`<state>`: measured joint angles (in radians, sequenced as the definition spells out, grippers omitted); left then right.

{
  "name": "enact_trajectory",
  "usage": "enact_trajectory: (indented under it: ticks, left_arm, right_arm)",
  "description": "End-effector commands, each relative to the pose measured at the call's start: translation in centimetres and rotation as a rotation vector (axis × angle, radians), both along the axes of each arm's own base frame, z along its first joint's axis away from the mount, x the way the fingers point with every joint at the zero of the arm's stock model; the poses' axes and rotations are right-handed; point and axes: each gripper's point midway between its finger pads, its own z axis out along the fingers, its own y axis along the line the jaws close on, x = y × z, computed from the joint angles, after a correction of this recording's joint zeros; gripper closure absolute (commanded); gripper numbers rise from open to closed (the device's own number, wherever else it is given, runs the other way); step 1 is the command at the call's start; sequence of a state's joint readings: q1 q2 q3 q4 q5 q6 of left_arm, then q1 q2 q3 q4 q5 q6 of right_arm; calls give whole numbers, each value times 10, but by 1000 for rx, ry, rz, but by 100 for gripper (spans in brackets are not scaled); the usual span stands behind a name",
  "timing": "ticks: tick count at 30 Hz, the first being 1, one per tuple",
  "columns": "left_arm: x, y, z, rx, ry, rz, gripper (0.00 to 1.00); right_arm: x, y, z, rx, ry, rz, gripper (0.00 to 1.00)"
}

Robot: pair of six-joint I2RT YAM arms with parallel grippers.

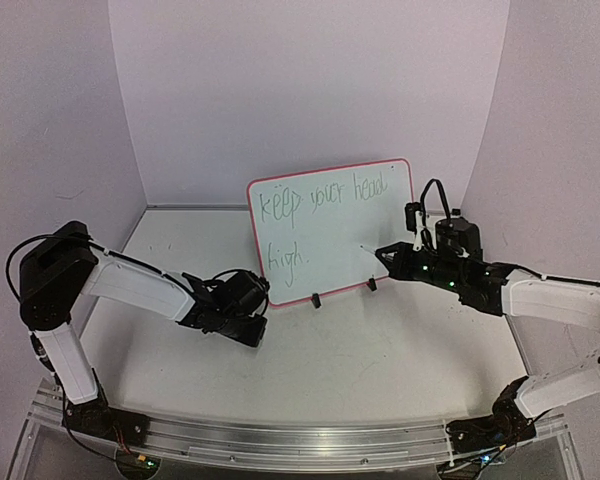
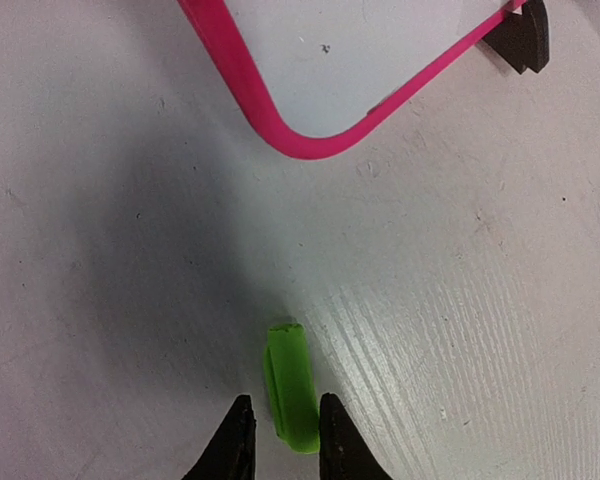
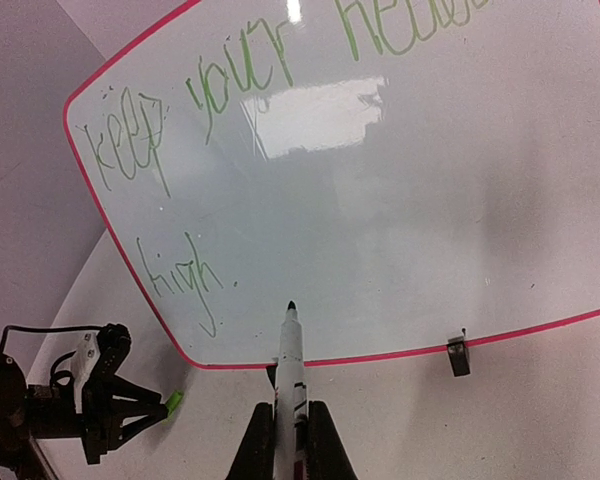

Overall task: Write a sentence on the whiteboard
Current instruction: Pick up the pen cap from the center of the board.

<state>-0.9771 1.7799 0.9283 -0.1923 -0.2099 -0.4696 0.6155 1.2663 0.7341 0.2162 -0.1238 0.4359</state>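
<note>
White whiteboard (image 1: 350, 240) with pink rim (image 2: 230, 70) and green lettering (image 3: 240, 75); lime-green cap (image 2: 290, 385); white, black-tipped marker (image 3: 291, 365).

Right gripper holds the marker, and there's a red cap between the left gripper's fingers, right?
No: the cap between the fingers of the left gripper is green, not red; the left wrist view shows it. The right gripper does hold the marker.
</note>
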Motion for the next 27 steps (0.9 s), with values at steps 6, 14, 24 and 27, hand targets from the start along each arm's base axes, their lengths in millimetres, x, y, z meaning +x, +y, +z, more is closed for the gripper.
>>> enact_trajectory:
  ticks: [6,14,24,27]
  left_arm:
    - [1,-9,-2,24,-1,-28,79]
    - [-2,-5,-8,55,14,-31,90]
    - [-13,6,0,31,17,-43,100]
    - [-18,6,16,-11,-5,-75,100]
  right_arm:
    - [2,-5,2,13,-11,-25,100]
    - [2,-5,1,13,-9,-29,100]
    - [-3,2,6,27,-7,22,100]
    - [-9,4,16,46,-19,70,100]
